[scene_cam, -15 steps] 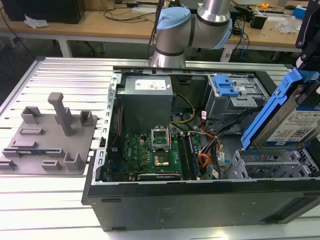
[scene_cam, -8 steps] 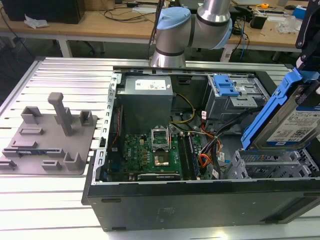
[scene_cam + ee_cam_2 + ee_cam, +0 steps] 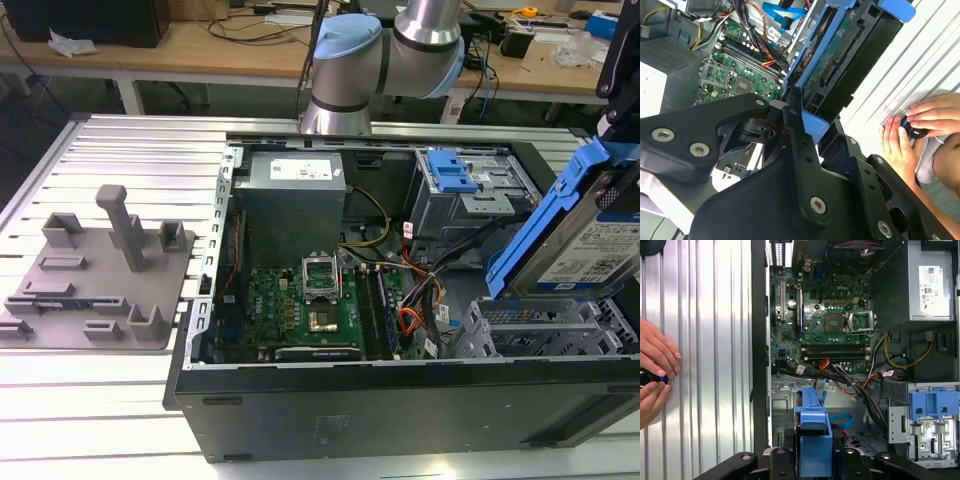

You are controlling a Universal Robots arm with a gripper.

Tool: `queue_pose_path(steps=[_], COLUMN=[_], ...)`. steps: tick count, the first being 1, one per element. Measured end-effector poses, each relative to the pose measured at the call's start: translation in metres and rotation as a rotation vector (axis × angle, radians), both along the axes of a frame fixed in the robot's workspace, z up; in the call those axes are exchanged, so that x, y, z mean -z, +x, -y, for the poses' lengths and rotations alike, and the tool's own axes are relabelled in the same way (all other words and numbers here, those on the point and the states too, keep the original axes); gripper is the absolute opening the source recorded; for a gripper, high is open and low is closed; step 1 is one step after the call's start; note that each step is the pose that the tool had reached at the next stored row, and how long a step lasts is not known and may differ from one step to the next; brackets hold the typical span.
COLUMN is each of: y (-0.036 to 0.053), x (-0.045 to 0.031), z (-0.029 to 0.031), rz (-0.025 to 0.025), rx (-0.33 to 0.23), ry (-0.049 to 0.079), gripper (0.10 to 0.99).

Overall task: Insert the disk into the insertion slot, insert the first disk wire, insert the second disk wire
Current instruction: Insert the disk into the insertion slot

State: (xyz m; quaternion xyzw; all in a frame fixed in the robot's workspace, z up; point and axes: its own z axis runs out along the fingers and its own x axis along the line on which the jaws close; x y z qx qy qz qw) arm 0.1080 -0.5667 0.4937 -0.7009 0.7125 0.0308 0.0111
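Note:
The disk [image 3: 592, 248], silver-grey with a white label in a bright blue carrier, hangs steeply tilted over the open computer case at the exterior view's right. My gripper [image 3: 812, 117] is shut on the carrier's end, with black fingers [image 3: 792, 125] on both sides of the blue frame. In the first wrist view the carrier's blue edge [image 3: 812, 432] sticks out from the gripper [image 3: 815, 455] towards the case. The insertion slot [image 3: 540, 325] is a low grey perforated cage directly below the disk, and the disk is apart from it.
A taller cage with blue latches [image 3: 455, 175] stands behind the slot. Bundled wires [image 3: 420, 300] and the motherboard [image 3: 310, 300] lie beside it. A person's hands [image 3: 910, 130] rest on a small black thing on the ribbed table outside the case. A grey fixture [image 3: 95, 265] sits on the table.

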Motion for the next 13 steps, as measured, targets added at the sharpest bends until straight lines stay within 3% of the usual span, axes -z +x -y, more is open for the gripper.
queue_pose_path(steps=[13], y=[0.0042], x=[0.0028], z=[0.0000], rz=[0.0037], rx=[0.000], ry=[0.005], gripper=[0.365])
